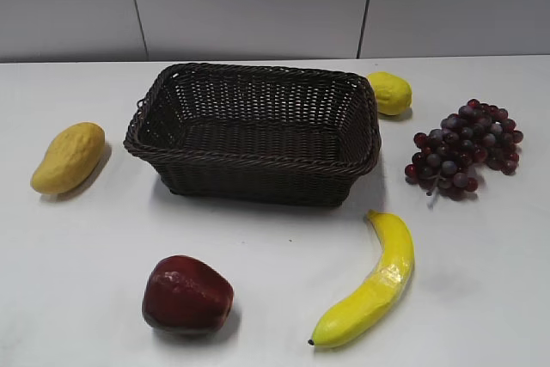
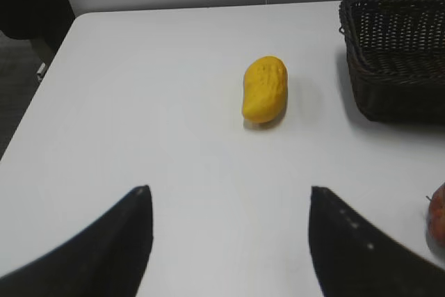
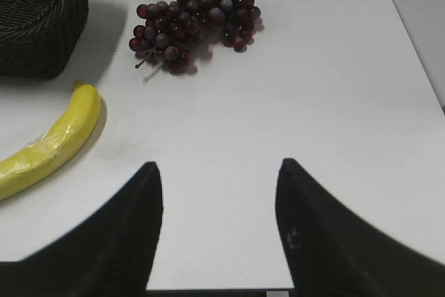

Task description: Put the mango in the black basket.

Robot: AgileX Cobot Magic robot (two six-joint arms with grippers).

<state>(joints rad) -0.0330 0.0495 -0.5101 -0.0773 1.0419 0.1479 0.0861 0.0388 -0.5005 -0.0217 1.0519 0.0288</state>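
The mango [image 1: 68,157] lies on the white table at the left, apart from the black basket [image 1: 253,163], which stands empty in the middle. In the left wrist view the mango [image 2: 264,89] lies ahead of my left gripper [image 2: 229,189], which is open and empty, well short of the fruit; the black basket [image 2: 396,53] is at the right edge. My right gripper [image 3: 217,165] is open and empty above the table's front right edge. Neither gripper shows in the exterior view.
A red apple [image 1: 186,295] lies front left and a banana [image 1: 371,285] front right. A bunch of dark grapes [image 1: 466,148] and a lemon [image 1: 389,93] lie right of the basket. The table's left edge [image 2: 31,113] is far from the mango.
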